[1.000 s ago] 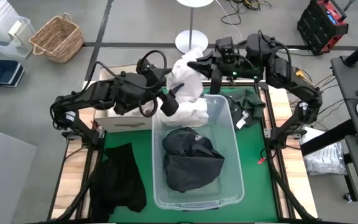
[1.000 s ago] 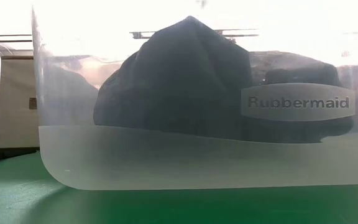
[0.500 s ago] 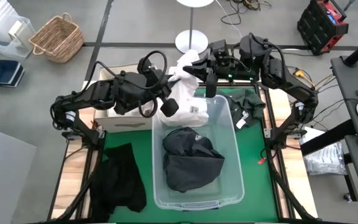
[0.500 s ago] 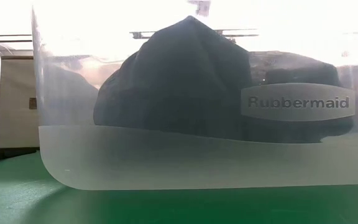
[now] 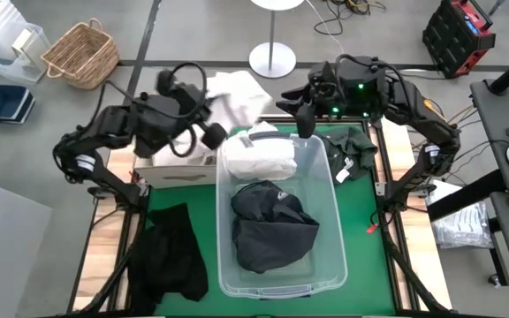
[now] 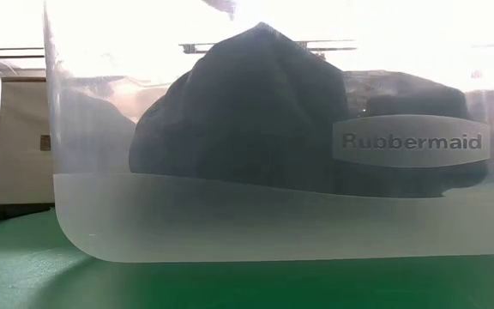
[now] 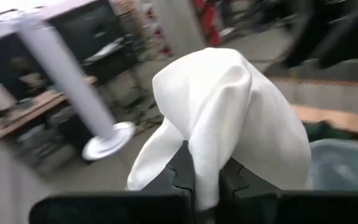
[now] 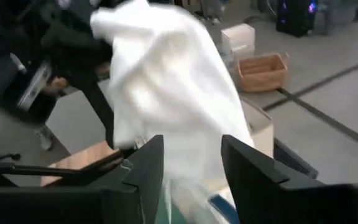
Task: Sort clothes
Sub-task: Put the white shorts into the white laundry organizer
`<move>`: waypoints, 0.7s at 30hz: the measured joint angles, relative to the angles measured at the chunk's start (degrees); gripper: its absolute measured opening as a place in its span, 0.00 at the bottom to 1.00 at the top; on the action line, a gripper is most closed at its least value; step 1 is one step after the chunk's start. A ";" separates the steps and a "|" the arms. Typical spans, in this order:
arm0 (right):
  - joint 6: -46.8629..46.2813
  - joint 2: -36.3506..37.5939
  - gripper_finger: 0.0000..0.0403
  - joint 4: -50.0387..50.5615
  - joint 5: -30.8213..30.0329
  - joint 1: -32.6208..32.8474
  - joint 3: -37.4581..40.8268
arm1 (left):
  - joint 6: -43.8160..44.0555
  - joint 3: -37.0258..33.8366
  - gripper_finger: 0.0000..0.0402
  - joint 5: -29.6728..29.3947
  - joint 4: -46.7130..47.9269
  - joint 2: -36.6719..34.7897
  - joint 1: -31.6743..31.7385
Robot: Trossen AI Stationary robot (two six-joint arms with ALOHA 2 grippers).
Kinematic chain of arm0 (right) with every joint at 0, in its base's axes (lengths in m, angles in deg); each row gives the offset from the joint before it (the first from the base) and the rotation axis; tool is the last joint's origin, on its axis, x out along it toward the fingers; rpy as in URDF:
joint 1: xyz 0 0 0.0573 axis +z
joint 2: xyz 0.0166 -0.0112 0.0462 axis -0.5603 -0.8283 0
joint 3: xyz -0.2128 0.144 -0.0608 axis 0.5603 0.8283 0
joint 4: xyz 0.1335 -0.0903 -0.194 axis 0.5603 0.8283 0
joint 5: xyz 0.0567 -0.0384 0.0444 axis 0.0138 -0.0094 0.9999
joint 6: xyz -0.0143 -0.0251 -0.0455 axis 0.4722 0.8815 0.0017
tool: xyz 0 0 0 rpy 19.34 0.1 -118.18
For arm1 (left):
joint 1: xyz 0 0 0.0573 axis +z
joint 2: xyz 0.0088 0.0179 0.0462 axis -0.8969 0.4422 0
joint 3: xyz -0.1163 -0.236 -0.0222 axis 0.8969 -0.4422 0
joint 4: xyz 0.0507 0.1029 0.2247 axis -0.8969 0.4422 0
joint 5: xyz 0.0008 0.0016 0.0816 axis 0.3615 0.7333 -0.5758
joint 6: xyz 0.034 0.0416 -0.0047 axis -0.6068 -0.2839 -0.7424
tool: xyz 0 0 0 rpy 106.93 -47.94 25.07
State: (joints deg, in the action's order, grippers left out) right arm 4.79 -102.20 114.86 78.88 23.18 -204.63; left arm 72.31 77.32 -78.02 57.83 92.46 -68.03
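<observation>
My left gripper (image 5: 210, 104) is shut on a white garment (image 5: 235, 92), held up over the table's far left, beyond the clear tub (image 5: 325, 256). The cloth takes up the middle of the left wrist view (image 7: 229, 118). My right gripper (image 5: 303, 117) is open and empty above the tub's far right corner; its wrist view shows the white garment (image 8: 166, 81) beyond its spread fingers. More white cloth (image 5: 259, 155) lies in the tub's far end, and a dark garment (image 5: 272, 225) fills its middle. Whether the two white pieces join, I cannot tell. My left gripper pinches a bunched fold of the white garment (image 7: 205, 163) between its two fingers. The cloth rises out of the fingers and drapes slack over and past them. The held part is lifted clear of the table.
A beige cardboard box (image 5: 173, 168) stands under the left arm, left of the tub. A black garment (image 5: 170, 256) lies on the green mat at the near left. A dark green garment (image 5: 352, 146) lies at the far right. The low view shows the tub's wall (image 6: 230, 215).
My left gripper has swung up and toward the table's far left, carrying the white garment away from above the tub's far end. My right gripper has come off the white garment. White cloth stays in the tub's far end.
</observation>
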 joint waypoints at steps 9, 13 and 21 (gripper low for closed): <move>-1.92 0.33 0.43 5.46 -2.47 0.00 -0.02 | 10.41 0.02 0.00 -9.28 18.52 -4.72 3.02; -1.93 0.33 0.41 5.45 -2.48 0.00 0.00 | 18.36 0.04 0.00 -8.64 27.99 -5.89 6.76; -1.91 0.33 0.39 5.49 -2.46 0.00 0.04 | 25.83 -0.69 0.00 6.30 37.80 -5.99 18.02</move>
State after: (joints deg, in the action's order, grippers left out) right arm 2.88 -101.87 120.36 76.41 23.18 -204.59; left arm 98.15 76.63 -71.72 95.63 86.47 -50.01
